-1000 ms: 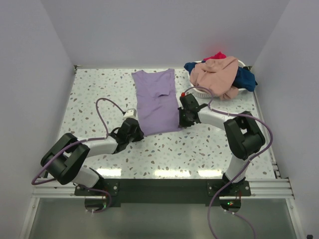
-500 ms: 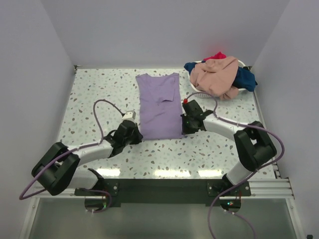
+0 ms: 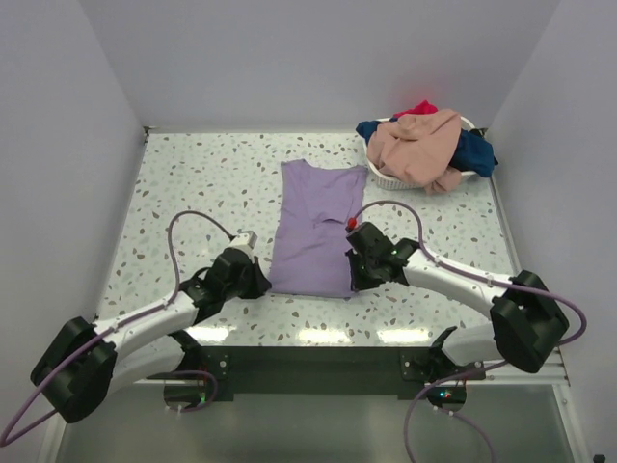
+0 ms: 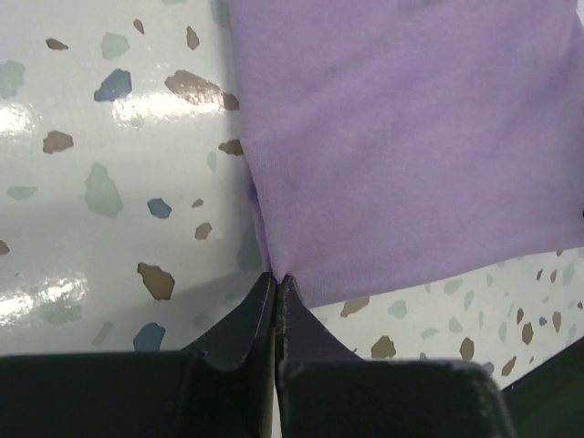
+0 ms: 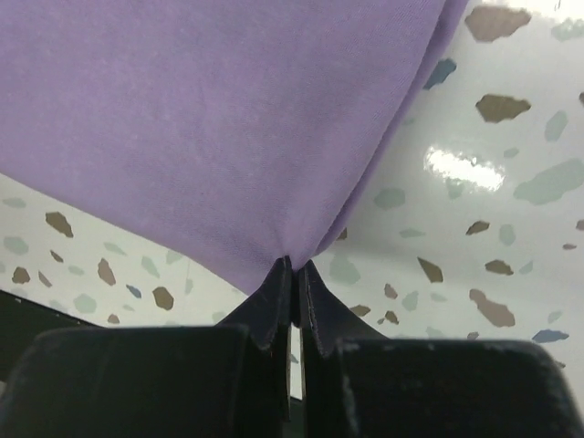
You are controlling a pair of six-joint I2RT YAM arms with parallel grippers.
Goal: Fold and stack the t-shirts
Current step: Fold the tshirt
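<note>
Lavender t-shirt (image 3: 318, 227) lies spread flat, smooth, a long narrow panel.

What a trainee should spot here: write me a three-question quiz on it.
1. True or false: the left gripper and right gripper are both shut on the lavender t-shirt.
2. The other t-shirts are: A) heaped in the white basket; B) folded on the table; C) under the left arm.
3. Which edge of the lavender t-shirt do the grippers hold, near or far?
Key: 1 true; 2 A; 3 near.
</note>
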